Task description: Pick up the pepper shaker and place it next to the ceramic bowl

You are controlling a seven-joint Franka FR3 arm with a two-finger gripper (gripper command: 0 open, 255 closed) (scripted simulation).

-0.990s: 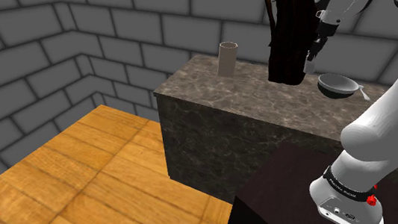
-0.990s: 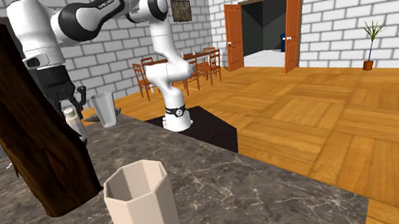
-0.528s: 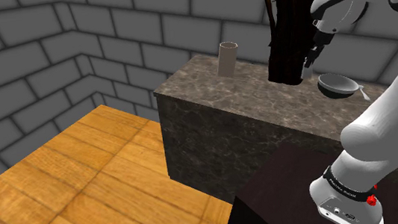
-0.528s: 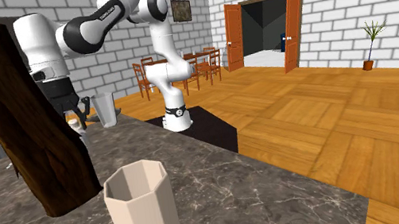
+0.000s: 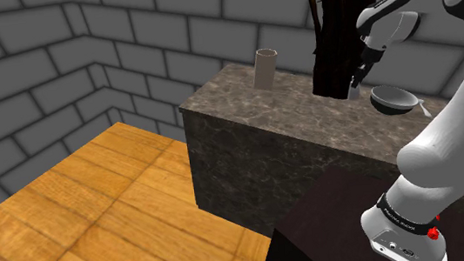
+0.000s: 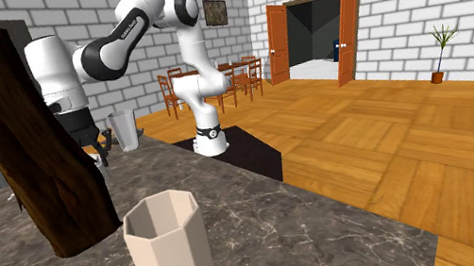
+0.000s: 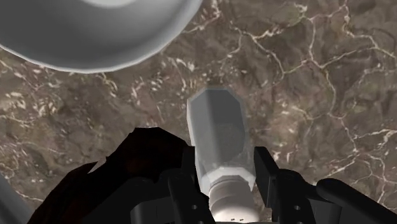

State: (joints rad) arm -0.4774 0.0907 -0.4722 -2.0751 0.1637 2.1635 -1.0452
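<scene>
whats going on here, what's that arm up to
The arm has its gripper shut on a grey shaker, low over the marble counter and right beside the grey bowl. A dark wooden block stands close by. A beige cup sits further along the counter.

Grey shaker, pale grey bowl, white-veined brown counter; the wooden block looks dark brown.
</scene>
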